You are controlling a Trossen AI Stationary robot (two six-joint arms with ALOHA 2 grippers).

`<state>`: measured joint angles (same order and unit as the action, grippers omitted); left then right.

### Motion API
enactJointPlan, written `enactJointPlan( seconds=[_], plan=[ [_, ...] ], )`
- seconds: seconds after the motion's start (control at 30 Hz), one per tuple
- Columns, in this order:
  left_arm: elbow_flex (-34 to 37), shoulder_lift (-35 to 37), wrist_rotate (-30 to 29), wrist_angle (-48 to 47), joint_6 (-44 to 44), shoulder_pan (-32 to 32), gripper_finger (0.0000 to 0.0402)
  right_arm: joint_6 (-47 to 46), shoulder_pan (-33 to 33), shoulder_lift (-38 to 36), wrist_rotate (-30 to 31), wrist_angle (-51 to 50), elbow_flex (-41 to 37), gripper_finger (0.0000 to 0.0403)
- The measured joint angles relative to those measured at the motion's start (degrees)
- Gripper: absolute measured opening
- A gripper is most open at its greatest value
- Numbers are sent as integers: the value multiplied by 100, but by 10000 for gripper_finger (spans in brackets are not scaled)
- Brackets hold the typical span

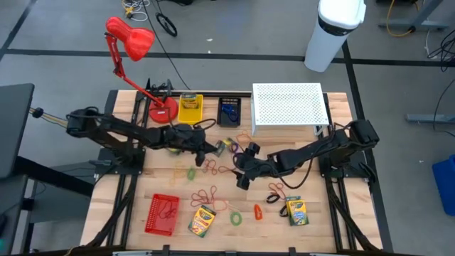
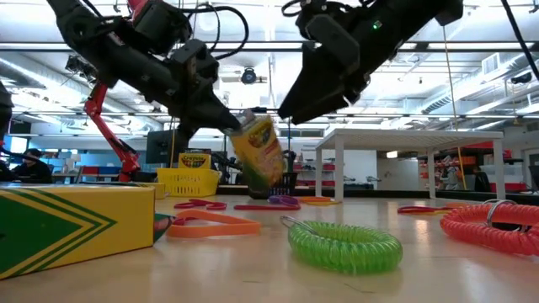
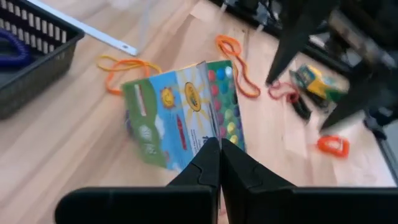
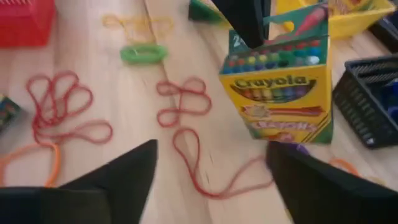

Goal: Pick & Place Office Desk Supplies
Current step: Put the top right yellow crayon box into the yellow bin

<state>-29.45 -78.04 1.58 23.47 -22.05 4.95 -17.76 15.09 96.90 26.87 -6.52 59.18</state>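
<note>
My left gripper [image 1: 215,149] reaches in from the table's left and is shut on a yellow-and-green crayon box [image 4: 280,93] over the table's middle. In the low view the box [image 2: 257,151] hangs tilted below it. My right gripper [image 1: 246,167] is open, just right of and nearer than the box, touching nothing. In its wrist view the wide-apart fingers [image 4: 211,168] stand over red rubber bands [image 4: 186,118]. Two more crayon boxes [image 1: 202,220] [image 1: 295,211] lie flat near the near edge. A green coil loop [image 1: 235,217] and an orange clip [image 1: 257,212] lie between them. My left gripper pinches the crayon box by its upper edge [image 3: 211,134] between the two fingers, coming from above and slanting from the table's left. The box hangs tilted below the fingers. Whether its lower end [image 2: 268,192] touches the table I cannot tell.
A yellow basket [image 1: 190,108] and a black basket [image 1: 229,110] stand at the far edge beside the white perforated riser [image 1: 288,107]. The red lamp [image 1: 131,43] stands far left. A red basket [image 1: 163,213] sits near left. Rubber bands [image 1: 210,195] are scattered across the middle.
</note>
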Motion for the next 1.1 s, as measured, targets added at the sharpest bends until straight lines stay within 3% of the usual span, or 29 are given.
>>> enactJointPlan(
  seconds=[0.23, 0.43, 0.77, 0.93, 1.1],
  plan=[
    [-2, 871, 646, -1111, 49, 4, 4, 318, -9, -262, 109, -201, 0, 125],
    [0, 942, 1677, -1467, -290, -7, 4, 721, -11, -264, 116, -203, -2, 14],
    [0, 913, 1572, -1949, 49, 348, 4, 759, -11, -262, 118, -71, -4, 41],
    [-117, 915, 1753, -2122, 50, 620, 4, 776, -11, -262, 118, -54, -4, 29],
    [-483, 928, 1941, -3079, 454, 815, 4, 839, -11, -262, 118, -53, -4, 11]
  ],
)
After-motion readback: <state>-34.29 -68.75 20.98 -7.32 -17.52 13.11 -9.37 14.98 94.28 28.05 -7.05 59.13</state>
